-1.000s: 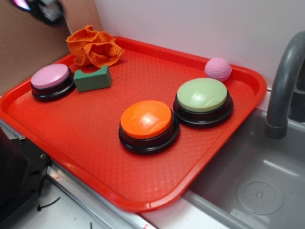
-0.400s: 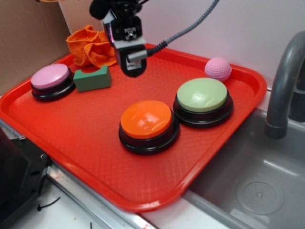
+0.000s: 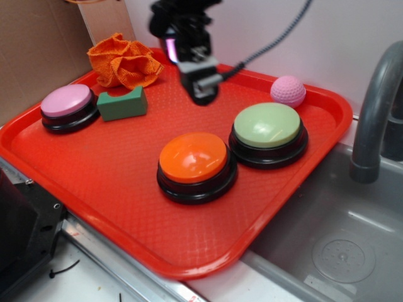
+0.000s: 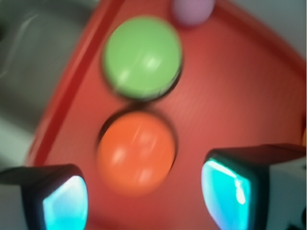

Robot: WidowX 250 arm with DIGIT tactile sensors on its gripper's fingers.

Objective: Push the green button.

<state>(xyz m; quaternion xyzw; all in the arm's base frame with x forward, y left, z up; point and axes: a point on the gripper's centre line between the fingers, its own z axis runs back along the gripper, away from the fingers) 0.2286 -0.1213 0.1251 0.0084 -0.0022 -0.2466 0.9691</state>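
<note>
Since 0.4 s ago the gripper (image 3: 200,94) has shifted right and a bit toward the tray's back edge; it now hangs above bare tray surface, up-left of the green button (image 3: 267,124), touching nothing. Wrist view is motion-blurred, but the two fingers (image 4: 225,189) stand wide apart w/ nothing between them, so gripper is open and empty.

Green button sits on its black base toward the right side of the red tray (image 3: 107,182), just beside the orange button (image 3: 192,157), which lies nearer the front edge. Their bases look nearly touching; can't tell if they actually meet. In wrist view the green button (image 4: 142,56) is at top, orange button (image 4: 135,152) below it, roughly between the fingers.

Pink golf ball (image 3: 288,90) rests near the tray's back-right rim, close behind the green button. Far left: pink button (image 3: 66,100) on a black base, w/ a small dark green block (image 3: 122,104) just beside it. Crumpled orange cloth (image 3: 123,60) at the back-left corner, behind the block.

Grey faucet (image 3: 376,113) and sink basin (image 3: 334,245) lie right of the tray.
</note>
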